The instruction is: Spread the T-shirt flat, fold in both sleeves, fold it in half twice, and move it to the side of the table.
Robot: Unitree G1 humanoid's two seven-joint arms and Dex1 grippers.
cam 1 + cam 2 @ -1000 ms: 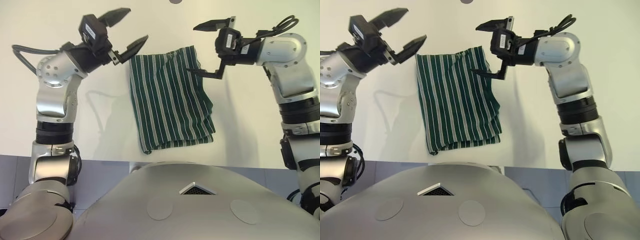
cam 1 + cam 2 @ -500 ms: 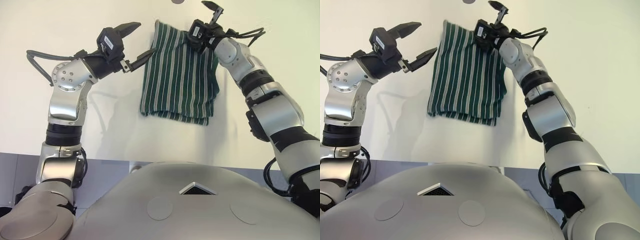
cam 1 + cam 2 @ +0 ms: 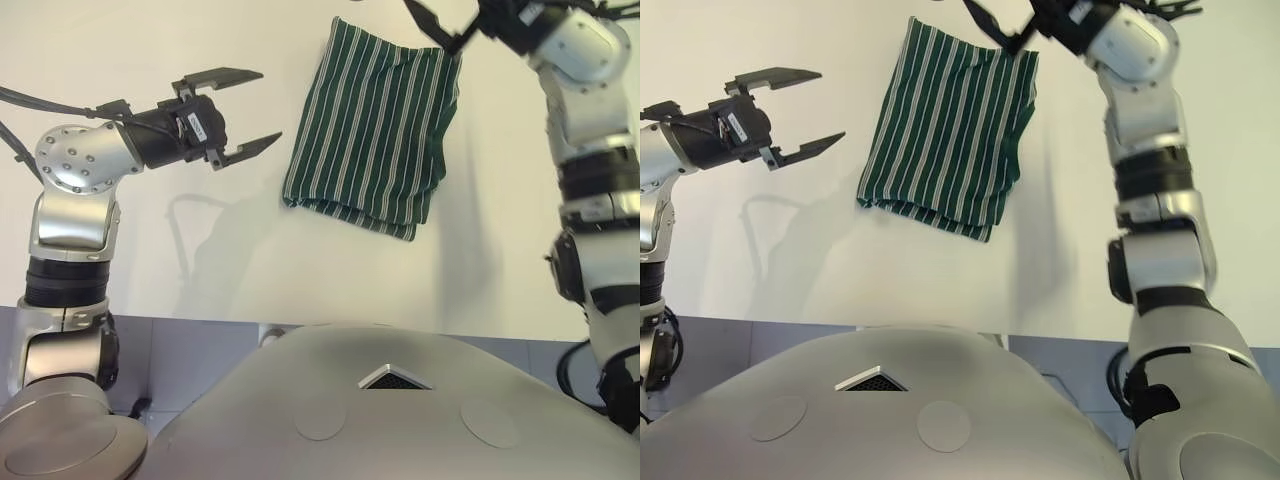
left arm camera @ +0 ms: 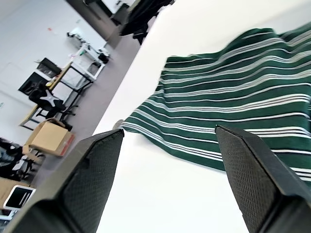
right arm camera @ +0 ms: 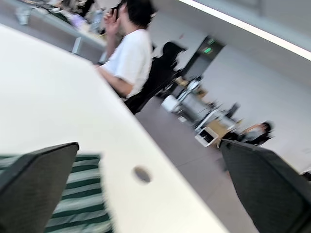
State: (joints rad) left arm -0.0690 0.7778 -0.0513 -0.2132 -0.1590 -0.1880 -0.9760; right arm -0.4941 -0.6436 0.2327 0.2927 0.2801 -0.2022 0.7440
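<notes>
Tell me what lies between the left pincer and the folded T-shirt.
Nothing: just bare white table separates the open left pincer from the T-shirt, as the left eye view shows.

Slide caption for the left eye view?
Folded green-and-white striped T-shirt on white table; open left gripper beside it, open right gripper by its far corner.

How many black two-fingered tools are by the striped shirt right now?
2. The left black two-fingered tool is open, left of the folded green-and-white striped T-shirt; the right tool is open by the shirt's far right corner.
</notes>
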